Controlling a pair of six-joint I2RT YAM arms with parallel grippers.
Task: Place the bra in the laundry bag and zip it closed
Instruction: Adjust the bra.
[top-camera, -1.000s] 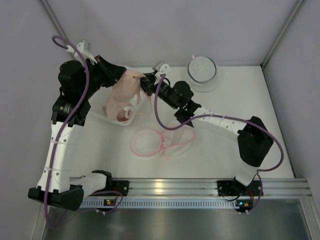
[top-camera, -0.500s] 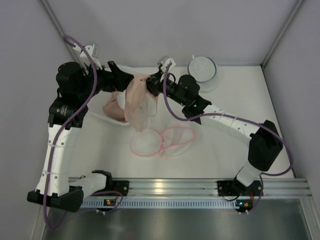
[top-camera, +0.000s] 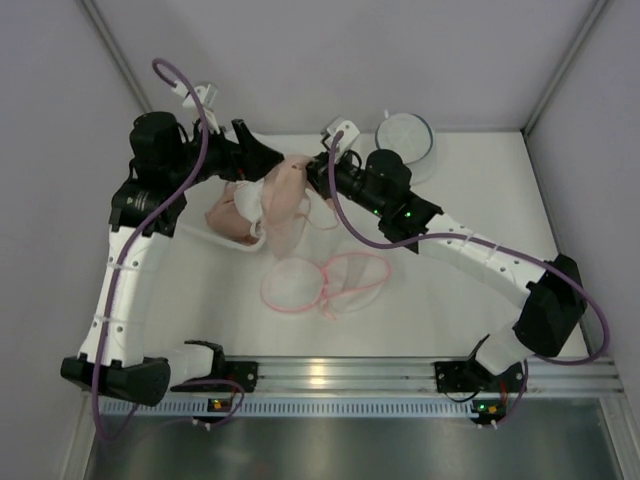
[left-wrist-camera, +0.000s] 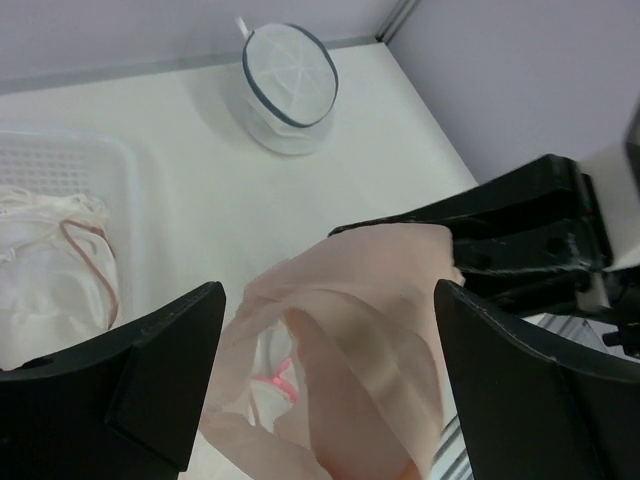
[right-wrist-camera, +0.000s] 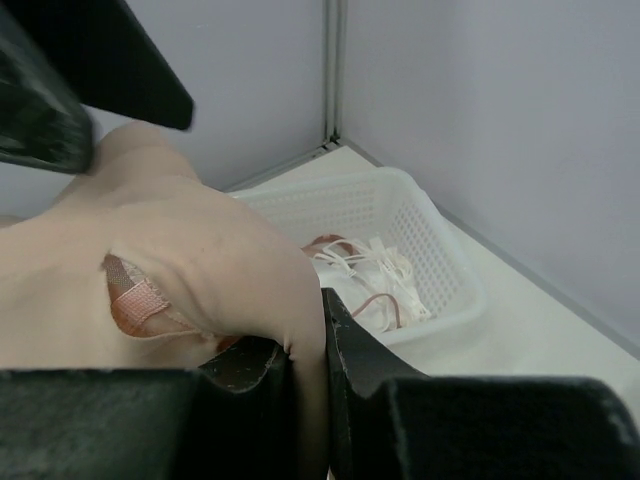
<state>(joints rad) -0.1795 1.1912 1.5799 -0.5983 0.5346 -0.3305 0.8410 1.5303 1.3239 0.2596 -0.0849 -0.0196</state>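
The peach bra (top-camera: 285, 198) hangs above the table from my right gripper (top-camera: 312, 176), which is shut on one edge of its fabric (right-wrist-camera: 308, 350). My left gripper (top-camera: 270, 162) stands open beside it. In the left wrist view the bra (left-wrist-camera: 380, 300) droops between its spread fingers (left-wrist-camera: 150, 380) without touching them. The laundry bag (top-camera: 293, 285), pale mesh with a pink rim, lies flat and open on the table below and in front of the bra.
A white perforated basket (top-camera: 222, 237) holding pale garments sits at the back left, under my left arm. A round white pouch with a dark rim (top-camera: 405, 140) stands at the back right. Grey walls close in the table on three sides.
My left gripper has opened and let go of the bra, then moved a little to the right. My right gripper has stayed shut on the bra, which now hangs from it alone.
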